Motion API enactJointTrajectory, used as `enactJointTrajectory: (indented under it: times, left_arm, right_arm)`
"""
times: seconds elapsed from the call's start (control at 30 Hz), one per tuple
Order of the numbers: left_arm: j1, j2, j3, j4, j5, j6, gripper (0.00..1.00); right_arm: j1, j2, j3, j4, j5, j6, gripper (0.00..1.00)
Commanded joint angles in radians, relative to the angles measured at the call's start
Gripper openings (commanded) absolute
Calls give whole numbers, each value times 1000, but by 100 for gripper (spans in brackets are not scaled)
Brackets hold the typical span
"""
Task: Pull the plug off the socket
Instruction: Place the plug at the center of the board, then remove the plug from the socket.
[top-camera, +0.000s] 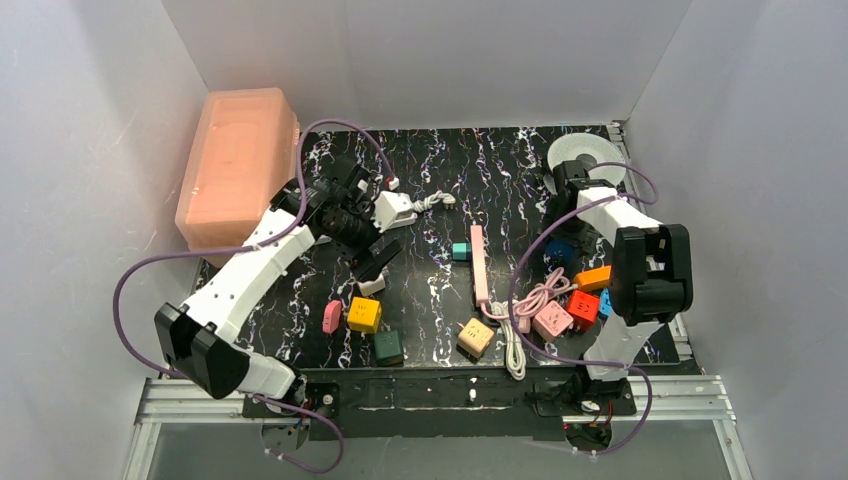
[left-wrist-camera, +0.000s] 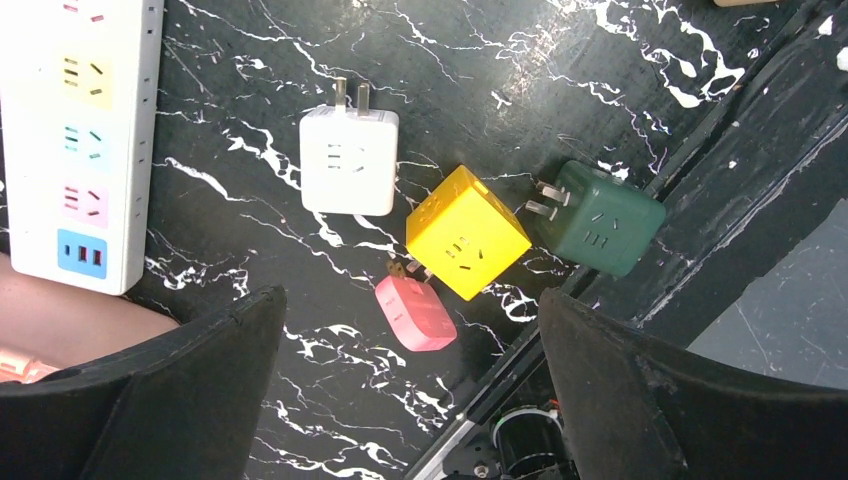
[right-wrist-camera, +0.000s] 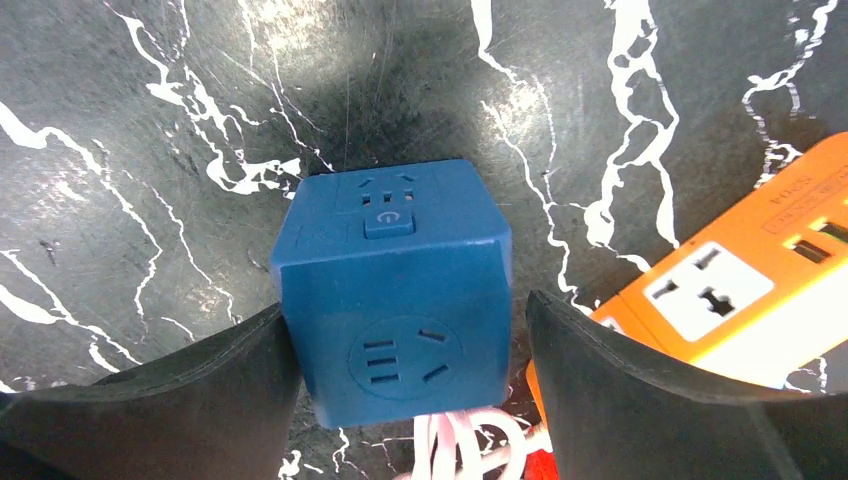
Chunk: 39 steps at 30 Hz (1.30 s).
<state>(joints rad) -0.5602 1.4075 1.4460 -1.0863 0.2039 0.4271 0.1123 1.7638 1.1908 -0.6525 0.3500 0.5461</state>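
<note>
The socket (left-wrist-camera: 80, 140), a long white strip with pastel outlet faces, lies at the left of the left wrist view. In the top view the arm hides most of the socket (top-camera: 395, 210), and only its corded end shows. A white plug (left-wrist-camera: 350, 160) lies loose on the table beside it, prongs bare; in the top view this plug (top-camera: 370, 285) sits just below the fingers. My left gripper (left-wrist-camera: 410, 300) (top-camera: 377, 263) hangs open above the table, holding nothing. My right gripper (right-wrist-camera: 405, 305) (top-camera: 560, 235) is open astride a blue cube (right-wrist-camera: 395, 300), with a gap at the right finger.
A yellow cube (left-wrist-camera: 465, 230), a green cube (left-wrist-camera: 600, 215) and a pink plug (left-wrist-camera: 415, 310) lie near the white plug. An orange block (right-wrist-camera: 740, 290) and pink cord sit by the blue cube. A slim pink bar (top-camera: 479, 262) lies mid-table, a salmon bin (top-camera: 238, 165) back left.
</note>
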Motion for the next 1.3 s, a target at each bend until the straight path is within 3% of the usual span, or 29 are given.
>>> enactJointTrajectory:
  times: [0.0, 0.17, 0.27, 0.47, 0.6, 0.73, 0.9, 1.07, 1.27]
  left_arm:
    - [22, -69, -4, -38, 7, -9, 98]
    - [56, -114, -8, -31, 25, 3, 98]
    - [82, -158, -25, -51, 38, 35, 98]
    - [132, -271, -84, -50, 83, 104, 98]
    - [167, -424, -155, 77, 89, 124, 98]
    - [175, -430, -157, 72, 49, 65, 98]
    - [177, -439, -155, 69, 22, 56, 98]
    - [177, -555, -121, 208, -35, 72, 98]
    - [177, -529, -51, 98, 54, 98, 98]
  right_arm:
    - [20, -83, 84, -51, 61, 15, 85]
    - [58, -231, 138, -23, 28, -18, 87]
    - [146, -279, 170, -7, 22, -71, 87]
    - [453, -275, 168, -25, 30, -116, 88]
    - [552, -261, 97, 17, -47, -82, 86]
    - [631, -231, 43, 42, -40, -85, 85]
    - [668, -166, 13, 31, 12, -77, 82]
    - [668, -127, -54, 74, 44, -54, 83]
    - [668, -79, -95, 146, 53, -63, 83]
